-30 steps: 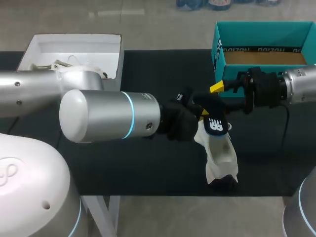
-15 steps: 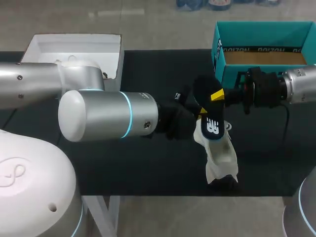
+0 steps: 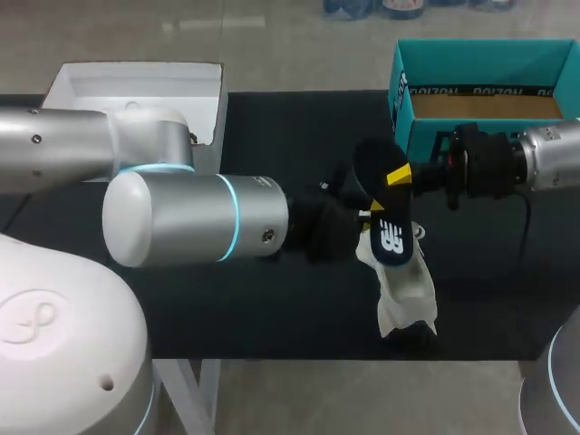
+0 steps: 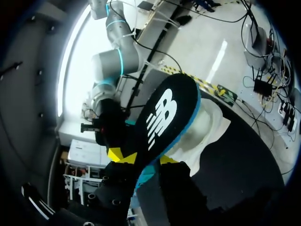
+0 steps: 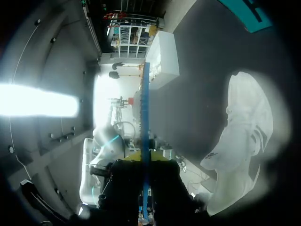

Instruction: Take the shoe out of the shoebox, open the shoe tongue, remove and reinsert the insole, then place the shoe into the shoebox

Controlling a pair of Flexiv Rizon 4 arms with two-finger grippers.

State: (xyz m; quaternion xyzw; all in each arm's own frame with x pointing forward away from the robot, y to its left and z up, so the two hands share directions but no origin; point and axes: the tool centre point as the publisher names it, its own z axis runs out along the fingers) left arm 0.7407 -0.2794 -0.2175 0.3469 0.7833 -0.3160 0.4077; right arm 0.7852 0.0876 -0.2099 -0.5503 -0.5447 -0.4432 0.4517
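One shoe (image 3: 408, 290) on black table (image 3: 272, 313)

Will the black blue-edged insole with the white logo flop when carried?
Probably light: in the right wrist view the black blue-edged insole looks thin. Likely bendy, though straight between the jaws of the right gripper.

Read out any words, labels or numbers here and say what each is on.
On the black foam insole with a teal edge: a white logo mark, no readable words.
On the teal cardboard shoebox: white lettering inside, upside down, too blurred to read.
On the white shoe and the white open box: no print visible.
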